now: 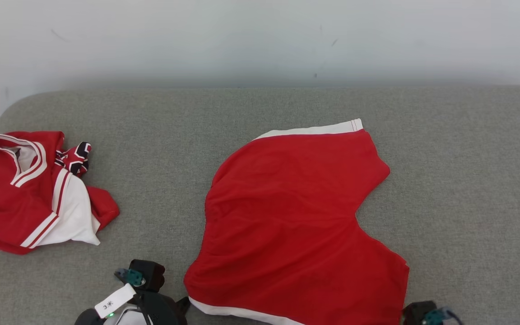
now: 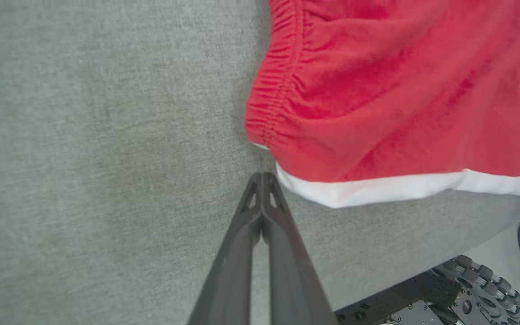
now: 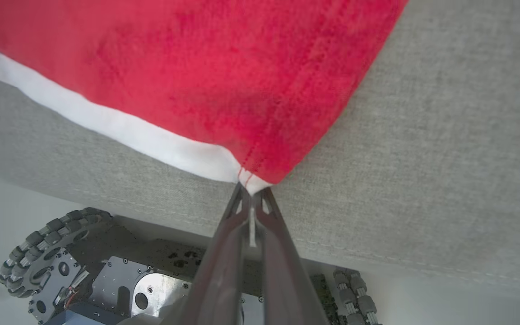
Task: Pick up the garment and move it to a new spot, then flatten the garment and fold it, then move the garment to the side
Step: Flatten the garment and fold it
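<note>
The garment [image 1: 296, 212] is a pair of red shorts with white trim, spread across the middle of the grey cushion [image 1: 160, 117]. In the left wrist view my left gripper [image 2: 263, 177] is shut with nothing between its fingers. Its tips rest on the cushion just beside the white hem [image 2: 377, 189] at the gathered waistband corner. In the right wrist view my right gripper [image 3: 252, 192] is shut on the shorts' other near corner [image 3: 254, 183], where the white hem meets the red side seam. Both gripper bodies [image 1: 145, 275] [image 1: 424, 313] sit at the cushion's near edge.
A crumpled red and white jersey [image 1: 30, 189] lies at the cushion's left end. A pale wall [image 1: 260, 40] rises behind. The cushion's front edge [image 3: 377, 257] is right under the grippers, with the robot's wheeled base [image 3: 61, 253] below. Bare cushion lies to the right of the shorts.
</note>
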